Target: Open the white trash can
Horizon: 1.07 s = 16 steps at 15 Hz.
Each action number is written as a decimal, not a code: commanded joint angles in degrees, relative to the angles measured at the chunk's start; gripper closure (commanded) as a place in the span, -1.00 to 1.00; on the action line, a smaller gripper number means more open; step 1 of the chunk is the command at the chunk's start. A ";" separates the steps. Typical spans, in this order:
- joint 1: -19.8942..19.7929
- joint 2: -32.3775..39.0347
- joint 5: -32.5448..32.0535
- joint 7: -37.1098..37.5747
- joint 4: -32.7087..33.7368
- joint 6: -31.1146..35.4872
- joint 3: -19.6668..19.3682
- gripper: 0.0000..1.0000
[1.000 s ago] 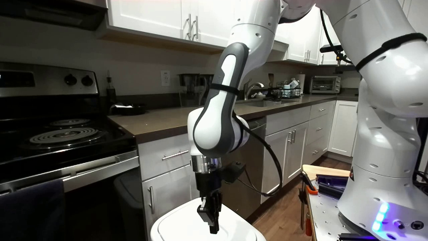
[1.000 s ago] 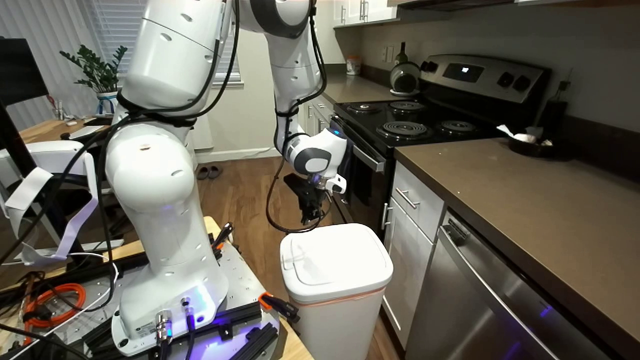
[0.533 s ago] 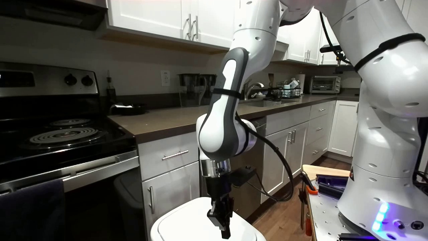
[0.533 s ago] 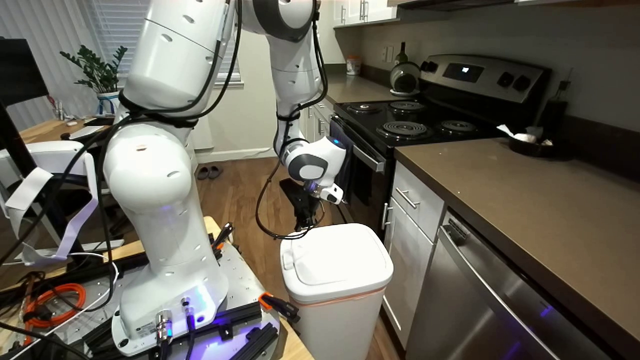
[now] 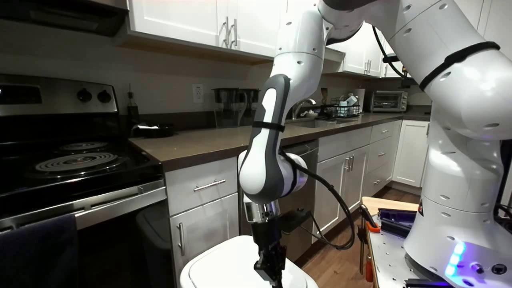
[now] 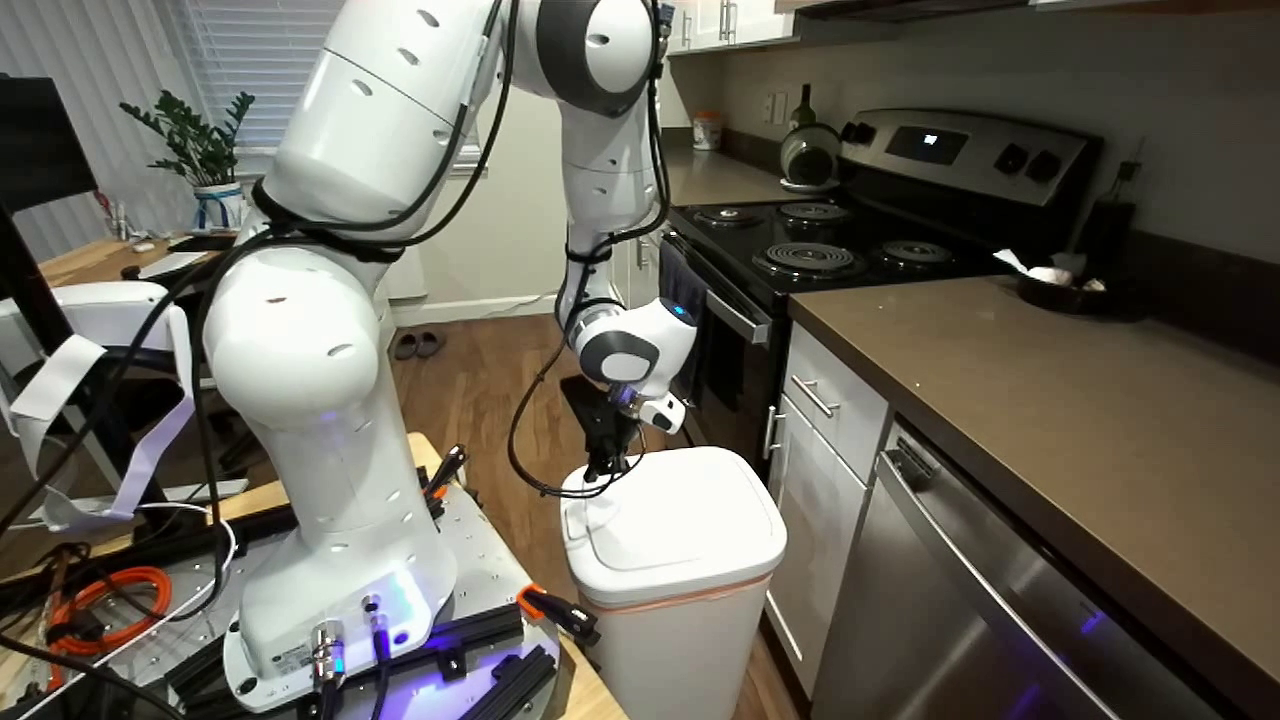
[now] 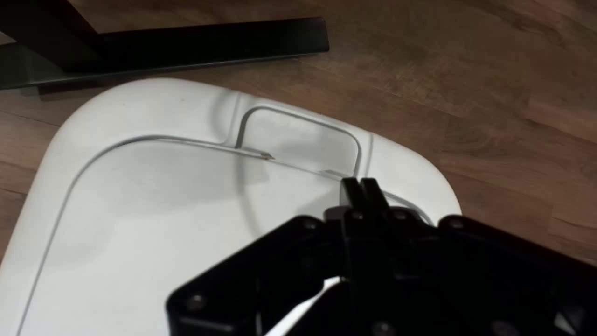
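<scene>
- Plainly, the can stands on the floor, its lid closed
- Over the can's lid hangs the claw, pointing down, its two fingertips together
- Those tips show just beside one corner of the can's tab in the wrist view; whether they touch the lid, I cannot tell
- Near the can, on one side in an exterior view, the cabinet and the dishwasher
- Across the can from these, the arm's base
- Beyond the can, the stove
</scene>
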 commanded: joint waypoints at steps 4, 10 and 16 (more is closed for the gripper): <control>-4.47 4.61 1.09 -3.61 2.47 -1.47 2.46 0.91; -7.65 6.84 1.85 -3.93 1.31 -0.55 5.26 0.91; -7.77 9.37 1.21 -2.36 0.50 -0.07 4.52 0.90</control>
